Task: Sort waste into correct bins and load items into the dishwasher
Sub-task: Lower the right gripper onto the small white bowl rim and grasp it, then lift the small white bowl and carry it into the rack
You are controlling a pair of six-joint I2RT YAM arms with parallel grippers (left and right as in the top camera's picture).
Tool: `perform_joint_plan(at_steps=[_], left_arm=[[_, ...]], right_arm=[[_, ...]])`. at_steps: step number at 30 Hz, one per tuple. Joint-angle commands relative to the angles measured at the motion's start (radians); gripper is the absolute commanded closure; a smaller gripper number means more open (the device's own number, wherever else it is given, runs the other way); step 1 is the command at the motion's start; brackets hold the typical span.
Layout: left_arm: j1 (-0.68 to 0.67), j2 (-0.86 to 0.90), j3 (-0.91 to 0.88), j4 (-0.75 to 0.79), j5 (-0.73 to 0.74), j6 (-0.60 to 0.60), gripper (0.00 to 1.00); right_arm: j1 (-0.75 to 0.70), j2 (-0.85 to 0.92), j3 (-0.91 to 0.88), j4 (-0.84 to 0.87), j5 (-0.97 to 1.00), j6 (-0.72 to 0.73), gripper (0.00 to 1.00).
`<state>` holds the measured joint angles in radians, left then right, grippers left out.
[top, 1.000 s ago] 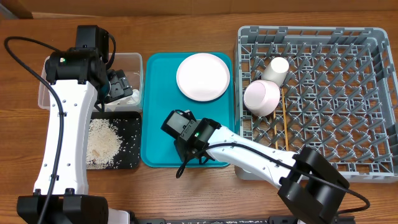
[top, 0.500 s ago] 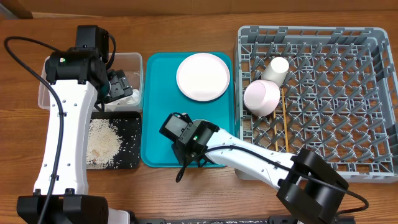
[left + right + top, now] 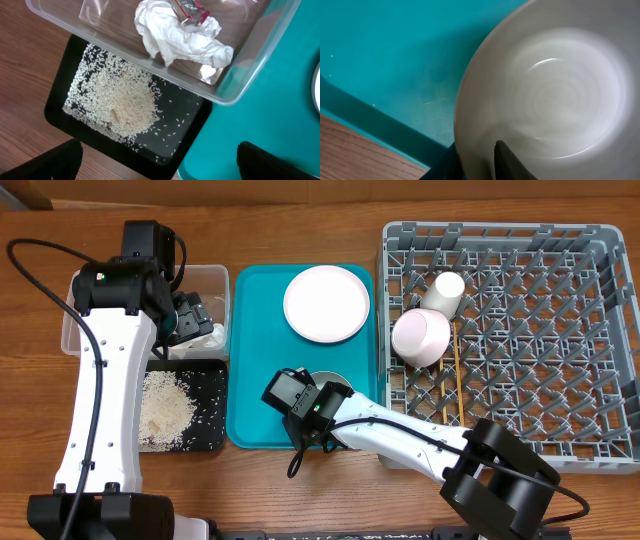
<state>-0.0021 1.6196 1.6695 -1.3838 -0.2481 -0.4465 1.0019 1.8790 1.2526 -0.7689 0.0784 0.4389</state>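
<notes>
From above you see the white bowl (image 3: 333, 380) over the teal tray (image 3: 250, 330), low centre, below the pink plate (image 3: 327, 303). The cup (image 3: 447, 288), pink bowl (image 3: 420, 337) and chopsticks (image 3: 458, 375) sit in the rack (image 3: 600, 330).

Left wrist: napkin (image 3: 180, 37) and red wrapper (image 3: 192, 9) lie in the clear tub (image 3: 260, 55) — print unreadable — and rice (image 3: 127, 102) in the black tray (image 3: 60, 100). The left gripper (image 3: 157, 150) has its jaws wide apart.

Right wrist: your right gripper (image 3: 476, 161) is closing on the white bowl's rim.
</notes>
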Motion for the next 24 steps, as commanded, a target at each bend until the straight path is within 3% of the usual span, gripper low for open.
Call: perform_joint_plan(at_steps=[1, 2, 9, 15, 20, 24], left_arm=[[0.002, -0.004, 0.010, 0.002, -0.013, -0.003, 0.00], [0.002, -0.004, 0.010, 0.002, -0.013, -0.003, 0.00], [0.002, -0.004, 0.010, 0.002, -0.013, -0.003, 0.00], [0.001, -0.004, 0.010, 0.002, -0.013, -0.003, 0.00], [0.002, -0.004, 0.010, 0.002, -0.013, -0.003, 0.00], [0.002, -0.004, 0.010, 0.002, -0.013, -0.003, 0.00]], right_arm=[[0.004, 0.003, -0.002, 0.005, 0.009, 0.001, 0.86], [0.004, 0.003, 0.006, 0.005, -0.028, 0.002, 0.96], [-0.001, -0.040, 0.173, -0.096, -0.145, 0.002, 0.96], [-0.059, -0.191, 0.310, -0.175, -0.259, 0.002, 0.96], [-0.232, -0.342, 0.311, -0.195, -0.521, 0.000, 0.96], [-0.437, -0.408, 0.310, -0.232, -0.853, -0.101, 0.96]])
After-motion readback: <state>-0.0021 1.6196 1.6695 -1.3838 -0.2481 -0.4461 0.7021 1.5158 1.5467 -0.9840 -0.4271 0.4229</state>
